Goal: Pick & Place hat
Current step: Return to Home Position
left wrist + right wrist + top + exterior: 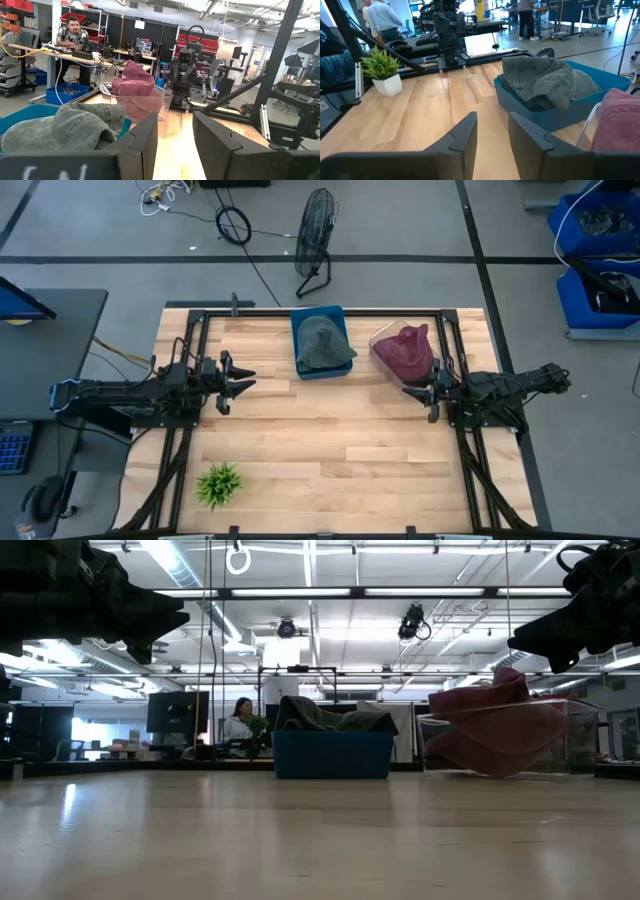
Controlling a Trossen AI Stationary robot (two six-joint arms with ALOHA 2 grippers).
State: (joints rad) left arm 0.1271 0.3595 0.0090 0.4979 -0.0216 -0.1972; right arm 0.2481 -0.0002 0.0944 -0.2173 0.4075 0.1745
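The blue bin (318,311) sat at the back of the wood table (330,440). The gray cap (322,345) lay in it, soft and floppy, heaped above the rim. Just beside it stood the clear bin (578,740) with see-through walls. The red cap lay in it, soft and lumpy. The left claw (243,378) hung over the table's left side, fingers apart, holding nothing. The right claw (412,392) hung near the clear bin, open and empty too. A small spiky plant (218,484) stood at the front.
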